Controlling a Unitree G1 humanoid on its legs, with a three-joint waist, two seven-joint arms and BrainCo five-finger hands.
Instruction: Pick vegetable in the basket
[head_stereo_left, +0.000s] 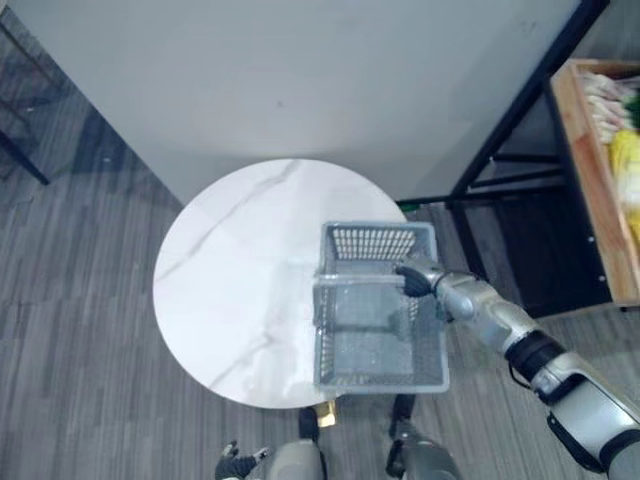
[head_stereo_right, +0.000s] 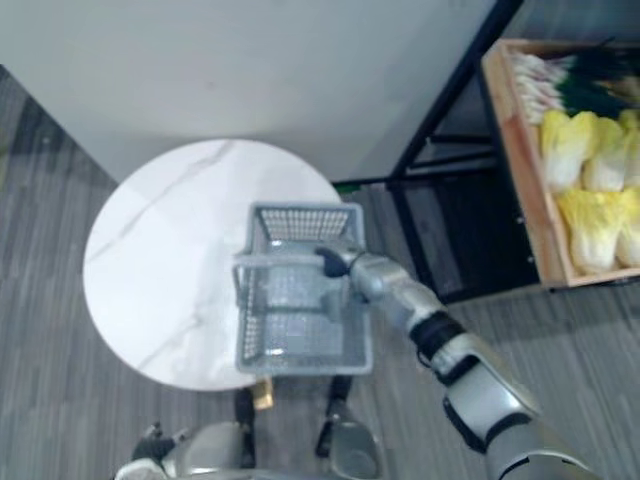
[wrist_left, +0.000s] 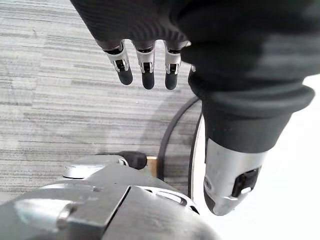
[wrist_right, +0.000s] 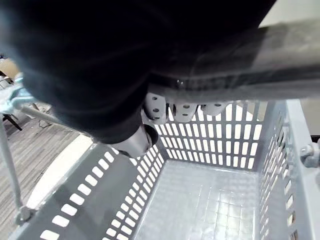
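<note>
A grey slotted plastic basket (head_stereo_left: 375, 243) stands on the right edge of a round white marble table (head_stereo_left: 230, 270), partly overhanging it. Nothing lies on the basket's floor (wrist_right: 205, 200). My right hand (head_stereo_left: 420, 278) is over the basket, its fingers (wrist_right: 182, 107) curled round the grey handle (wrist_right: 280, 45). Pale yellow cabbages (head_stereo_right: 590, 190) and green-topped scallions (head_stereo_right: 540, 80) lie in a wooden crate (head_stereo_right: 515, 170) to the far right. My left hand (head_stereo_left: 235, 463) hangs low by my side, its fingers (wrist_left: 145, 65) straight over the floor.
A black metal frame (head_stereo_right: 440, 110) stands between the table and the crate. A plain grey wall (head_stereo_left: 300, 70) rises behind the table. Grey plank flooring (head_stereo_left: 70, 330) surrounds the table on the left and front.
</note>
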